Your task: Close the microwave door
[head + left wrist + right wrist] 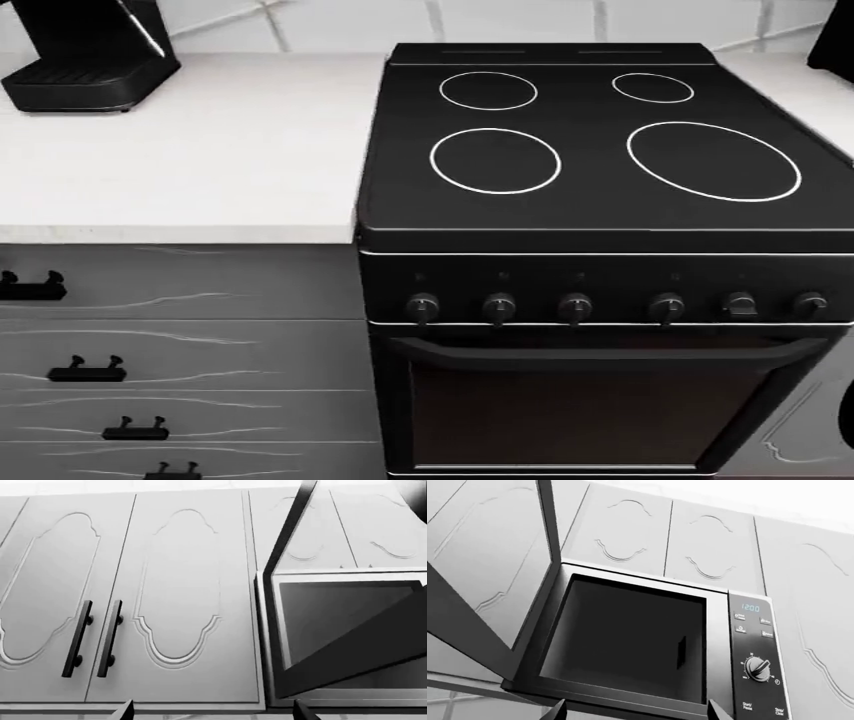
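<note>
The microwave (627, 635) hangs among the upper cabinets with its dark cavity exposed. Its door (467, 625) stands swung wide open on the hinge side, opposite the control panel (754, 655) with clock and dial. In the left wrist view the same microwave (347, 576) is seen from the other side, its door (373, 645) angled out across the opening. My right gripper (638, 711) is open below the microwave's front edge, holding nothing. My left gripper (213, 712) is also open and empty, below the neighbouring cabinets. Neither gripper touches the door. The head view shows neither gripper nor microwave.
White cabinet doors (180, 595) with two black handles (93, 637) flank the microwave. Below, the head view shows a black stove (601, 150) with knobs (574, 306), a white counter (200, 150), a coffee machine (87, 55) at the back left, and drawers (174, 370).
</note>
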Robot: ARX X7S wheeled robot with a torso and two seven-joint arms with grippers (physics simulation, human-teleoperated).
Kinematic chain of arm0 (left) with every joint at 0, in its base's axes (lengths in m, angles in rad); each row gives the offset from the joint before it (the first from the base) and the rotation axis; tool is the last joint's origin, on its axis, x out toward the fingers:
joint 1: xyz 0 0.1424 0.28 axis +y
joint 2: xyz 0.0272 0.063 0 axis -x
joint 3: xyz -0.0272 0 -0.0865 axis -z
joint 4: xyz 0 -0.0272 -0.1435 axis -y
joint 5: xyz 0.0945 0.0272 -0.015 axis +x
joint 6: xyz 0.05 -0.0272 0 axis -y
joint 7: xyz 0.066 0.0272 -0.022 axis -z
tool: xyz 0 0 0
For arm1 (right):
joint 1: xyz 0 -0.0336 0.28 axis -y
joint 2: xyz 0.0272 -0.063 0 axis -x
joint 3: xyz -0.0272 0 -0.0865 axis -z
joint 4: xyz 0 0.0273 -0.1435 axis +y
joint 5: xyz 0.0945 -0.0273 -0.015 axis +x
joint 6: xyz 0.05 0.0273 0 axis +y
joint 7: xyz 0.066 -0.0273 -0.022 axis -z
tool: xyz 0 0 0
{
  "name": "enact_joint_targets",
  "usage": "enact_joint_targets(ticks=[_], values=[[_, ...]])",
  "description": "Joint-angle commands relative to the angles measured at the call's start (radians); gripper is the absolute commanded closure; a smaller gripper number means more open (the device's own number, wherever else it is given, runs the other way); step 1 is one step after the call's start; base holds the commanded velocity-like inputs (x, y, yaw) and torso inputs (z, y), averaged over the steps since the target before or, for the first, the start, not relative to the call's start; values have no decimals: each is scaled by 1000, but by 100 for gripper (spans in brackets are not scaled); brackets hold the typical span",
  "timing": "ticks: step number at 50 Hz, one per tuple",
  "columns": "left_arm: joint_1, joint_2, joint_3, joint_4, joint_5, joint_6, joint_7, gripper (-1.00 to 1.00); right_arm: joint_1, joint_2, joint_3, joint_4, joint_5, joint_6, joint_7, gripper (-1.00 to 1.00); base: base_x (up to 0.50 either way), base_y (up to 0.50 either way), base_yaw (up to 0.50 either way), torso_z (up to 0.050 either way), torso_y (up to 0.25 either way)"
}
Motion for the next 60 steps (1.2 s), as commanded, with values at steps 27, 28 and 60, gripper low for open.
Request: enact_joint_targets(ticks=[27, 28, 60], values=[[-4, -28, 32, -7, -11, 42, -12, -100, 5, 36, -17, 26, 63, -44, 57, -100, 0, 500, 0, 0, 0], [-4, -28, 33, -7, -10, 43, -12, -100, 6, 37, -18, 27, 64, -45, 58, -100, -1, 500, 0, 0, 0], [1, -50, 48, -1, -17, 75, -15, -100, 7, 61, -25, 36, 116, -69, 101, -100, -1, 500, 0, 0, 0]])
